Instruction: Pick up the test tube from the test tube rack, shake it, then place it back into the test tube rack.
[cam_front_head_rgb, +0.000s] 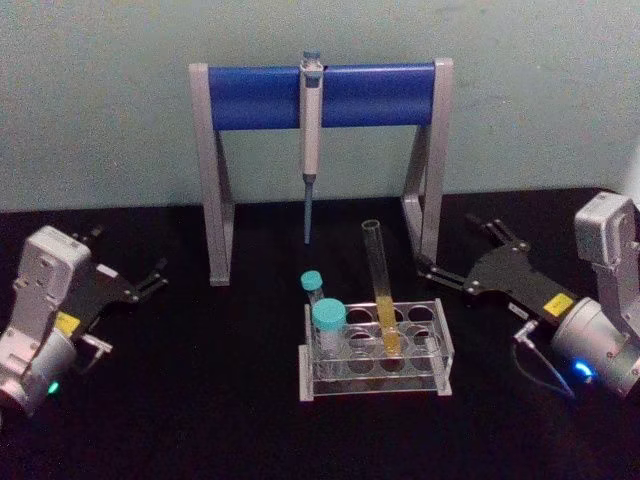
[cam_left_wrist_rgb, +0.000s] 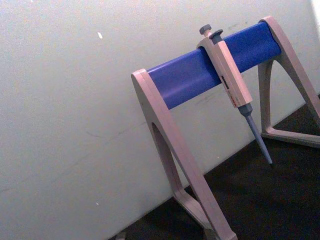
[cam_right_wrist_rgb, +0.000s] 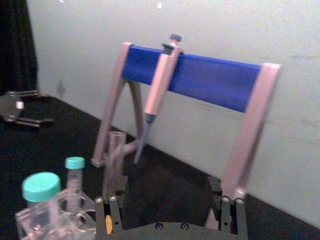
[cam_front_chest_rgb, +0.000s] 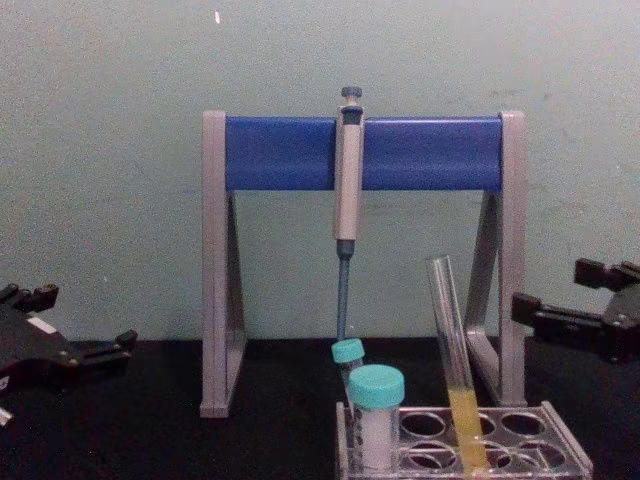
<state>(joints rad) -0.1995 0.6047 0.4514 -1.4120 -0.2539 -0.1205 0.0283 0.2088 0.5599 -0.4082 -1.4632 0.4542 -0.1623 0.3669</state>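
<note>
The test tube (cam_front_head_rgb: 381, 290) stands in the test tube rack (cam_front_head_rgb: 446, 352), leaning a little, with yellow liquid in its lower part. The left gripper (cam_front_head_rgb: 128, 258) sits well apart on the left, with its jaws open. The right gripper (cam_front_head_rgb: 460, 248) is near the rack on the right, jaws also open and holding nothing.

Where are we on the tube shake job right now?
Nothing is in hand: the test tube leans in the test tube rack, and the left gripper and right gripper sit open on either side, clear of it. Whether the shake is done or not started, I cannot tell.
</note>
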